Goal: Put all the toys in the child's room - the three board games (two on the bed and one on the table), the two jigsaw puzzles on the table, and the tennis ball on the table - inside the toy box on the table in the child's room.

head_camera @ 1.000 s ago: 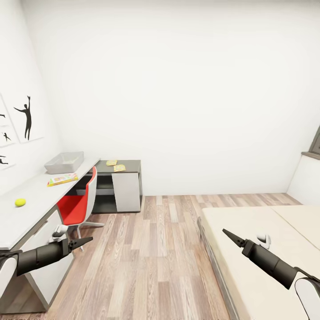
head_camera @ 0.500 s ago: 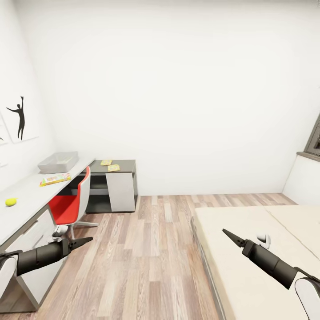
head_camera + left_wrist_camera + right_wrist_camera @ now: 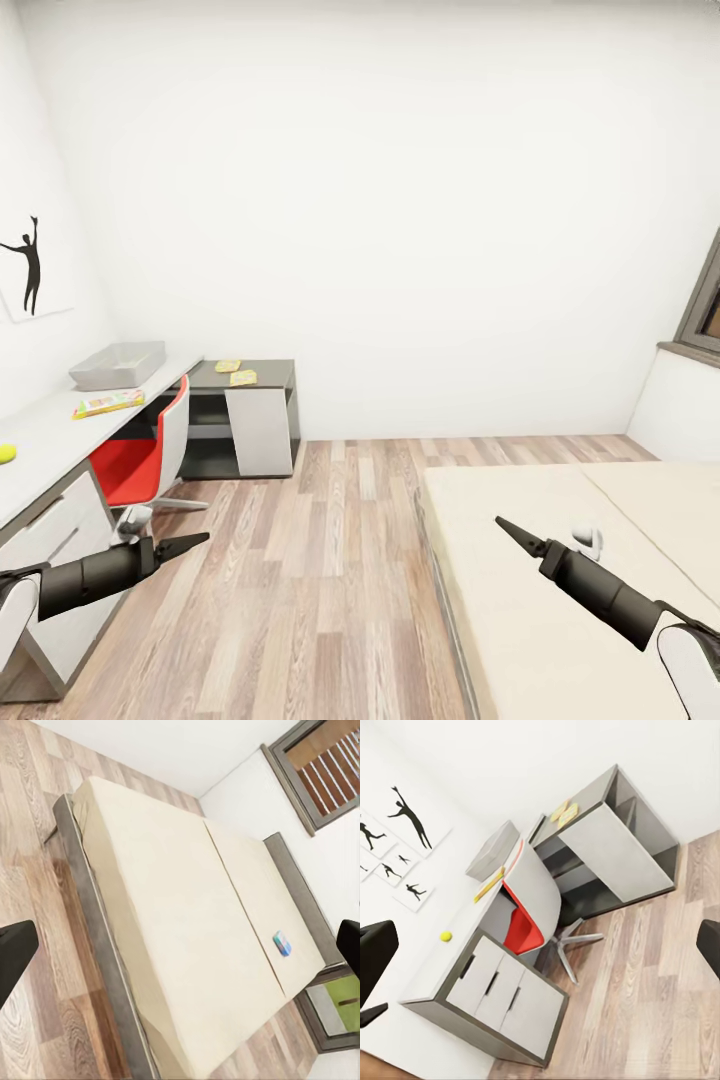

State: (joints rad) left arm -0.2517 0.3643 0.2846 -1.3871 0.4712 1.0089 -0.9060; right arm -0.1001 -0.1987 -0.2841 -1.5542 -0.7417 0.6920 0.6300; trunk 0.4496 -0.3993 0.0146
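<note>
While both grippers are held empty over the wood floor and the bed, the left gripper (image 3: pixel 195 541) and right gripper (image 3: pixel 508 529) show jaws spread wide. On the bench (image 3: pixel 45 435) are seen the toy box (image 3: pixel 117 365), Skip-Bo box (image 3: pixel 107 403), tennis ball (image 3: pixel 6 453) and jigsaw puzzles (image 3: pixel 236 372); a blue board game (image 3: pixel 281 943) lies on the bed (image 3: pixel 172 922).

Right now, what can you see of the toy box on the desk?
The toy box is a shallow, pale grey rectangular bin with sloping sides and a rim, open-topped. It sits upright at the far end of the pale desk top, against the white wall. A flat colourful game box lies just in front of it, apart. Its contents cannot be made out.
</note>
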